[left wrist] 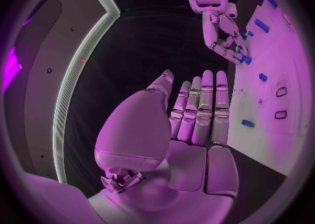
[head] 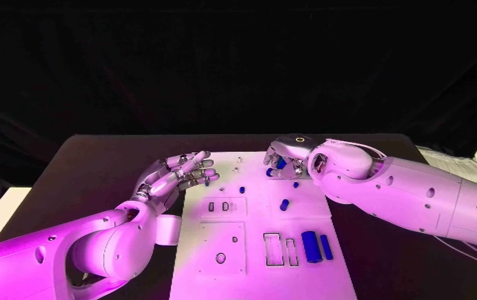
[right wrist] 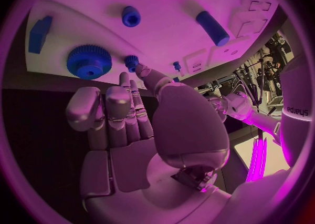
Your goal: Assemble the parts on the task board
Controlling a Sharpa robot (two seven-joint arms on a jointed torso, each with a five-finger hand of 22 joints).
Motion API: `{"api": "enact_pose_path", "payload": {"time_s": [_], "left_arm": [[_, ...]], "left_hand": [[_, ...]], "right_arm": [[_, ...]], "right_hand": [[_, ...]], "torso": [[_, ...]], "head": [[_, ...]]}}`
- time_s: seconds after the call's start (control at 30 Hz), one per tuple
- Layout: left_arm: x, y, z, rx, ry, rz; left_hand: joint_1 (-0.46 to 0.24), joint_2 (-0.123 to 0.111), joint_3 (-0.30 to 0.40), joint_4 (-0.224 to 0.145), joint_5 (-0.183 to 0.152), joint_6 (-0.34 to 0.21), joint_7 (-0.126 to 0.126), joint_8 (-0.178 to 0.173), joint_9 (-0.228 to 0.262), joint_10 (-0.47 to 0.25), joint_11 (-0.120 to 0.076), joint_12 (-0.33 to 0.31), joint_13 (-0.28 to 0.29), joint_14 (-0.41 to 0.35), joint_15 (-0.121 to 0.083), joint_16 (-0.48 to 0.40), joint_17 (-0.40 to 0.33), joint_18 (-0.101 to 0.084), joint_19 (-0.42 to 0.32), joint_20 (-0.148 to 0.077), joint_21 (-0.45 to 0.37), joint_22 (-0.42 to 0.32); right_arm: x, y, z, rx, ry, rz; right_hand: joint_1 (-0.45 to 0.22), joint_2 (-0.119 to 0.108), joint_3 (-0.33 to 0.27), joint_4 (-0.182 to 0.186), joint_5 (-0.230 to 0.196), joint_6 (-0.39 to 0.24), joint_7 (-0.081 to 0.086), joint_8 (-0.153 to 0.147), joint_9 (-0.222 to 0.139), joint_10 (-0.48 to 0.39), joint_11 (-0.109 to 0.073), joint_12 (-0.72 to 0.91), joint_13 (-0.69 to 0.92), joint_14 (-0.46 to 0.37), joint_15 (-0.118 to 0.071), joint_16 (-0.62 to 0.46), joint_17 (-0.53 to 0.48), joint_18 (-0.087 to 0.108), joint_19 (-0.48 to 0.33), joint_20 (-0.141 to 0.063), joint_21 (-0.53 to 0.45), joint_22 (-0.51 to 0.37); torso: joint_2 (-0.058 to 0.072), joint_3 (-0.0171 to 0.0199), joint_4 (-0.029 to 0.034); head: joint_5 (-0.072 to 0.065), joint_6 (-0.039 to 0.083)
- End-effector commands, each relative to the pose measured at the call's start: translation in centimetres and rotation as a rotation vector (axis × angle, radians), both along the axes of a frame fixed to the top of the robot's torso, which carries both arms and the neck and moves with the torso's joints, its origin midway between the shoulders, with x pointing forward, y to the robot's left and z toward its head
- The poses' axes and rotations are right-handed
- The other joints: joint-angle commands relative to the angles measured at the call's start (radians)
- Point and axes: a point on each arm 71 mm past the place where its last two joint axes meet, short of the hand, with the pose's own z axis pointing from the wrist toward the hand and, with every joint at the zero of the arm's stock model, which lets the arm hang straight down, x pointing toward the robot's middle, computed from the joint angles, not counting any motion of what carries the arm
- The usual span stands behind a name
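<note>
The white task board (head: 260,245) is laid flat on the black counter (head: 89,169). 2 blue cylinders (head: 316,246) lie side by side toward 5 o'clock. A large blue gear (right wrist: 88,62) and smaller blue parts (head: 285,204) are seen toward 12 o'clock.

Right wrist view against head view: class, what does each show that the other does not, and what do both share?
Right wrist view alone: a large blue gear and a small gear at the right hand's fingertips. Head view alone: two blue bars beside rectangular slots at the board's near end. Both: the white task board, the right hand, the left hand and a blue cylinder.
</note>
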Motion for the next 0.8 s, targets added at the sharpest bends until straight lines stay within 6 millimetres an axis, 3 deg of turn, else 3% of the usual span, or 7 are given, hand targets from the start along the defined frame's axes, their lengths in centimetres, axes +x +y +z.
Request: {"api": "enact_pose_path", "payload": {"time_s": [0.03, 0.5, 0.8], "left_arm": [[-0.07, -0.21, 0.15, -0.012, -0.001, -0.016], [0.12, -0.49, 0.02, -0.012, 0.004, -0.020], [0.17, -0.29, -0.05, -0.004, 0.010, -0.013]], "left_hand": [[0.001, -0.002, -0.005, -0.004, -0.006, -0.002, 0.007, -0.008, -0.002, -0.004, 0.007, -0.008, -0.001, -0.003, 0.003, -0.005, 0.002, 0.012, 0.008, 0.002, -0.006, -0.002], [0.001, -0.001, -0.007, -0.007, -0.006, -0.006, 0.011, -0.013, -0.002, -0.009, 0.010, -0.013, -0.002, -0.003, 0.005, -0.007, 0.003, 0.012, 0.009, 0.003, -0.009, -0.004], [0.001, 0.001, -0.009, -0.011, -0.005, -0.012, 0.016, -0.019, -0.002, -0.016, 0.014, -0.017, -0.002, -0.002, 0.006, -0.009, 0.005, 0.012, 0.010, 0.004, -0.012, -0.007]], "right_arm": [[0.08, -0.08, -0.27, -0.049, 0.013, -0.003], [0.22, -0.04, -0.44, -0.065, 0.022, -0.002], [0.22, 0.16, -0.40, -0.063, 0.013, 0.007]], "right_hand": [[0.003, -0.010, 0.004, 0.010, -0.008, 0.009, -0.004, -0.002, 0.002, -0.002, -0.004, -0.003, 0.000, 0.038, 0.007, 0.009, 0.003, -0.015, 0.006, -0.003, 0.008, 0.006], [0.017, -0.002, 0.024, 0.028, -0.010, 0.030, -0.008, 0.002, 0.006, 0.016, -0.008, -0.001, 0.001, 0.037, 0.004, 0.048, 0.040, -0.019, 0.008, -0.003, 0.038, 0.044], [0.016, 0.019, 0.027, 0.065, -0.033, 0.079, -0.025, 0.012, 0.018, 0.067, -0.024, 0.003, 0.003, 0.046, -0.007, 0.121, 0.117, -0.033, 0.036, -0.011, 0.102, 0.138]], "torso": [[0.009, -0.0012, 0.0019], [0.022, -0.0019, 0.0034], [0.027, -0.0027, 0.0058]], "head": [[0.002, 0.004], [0.012, 0.008], [0.012, 0.006]]}}
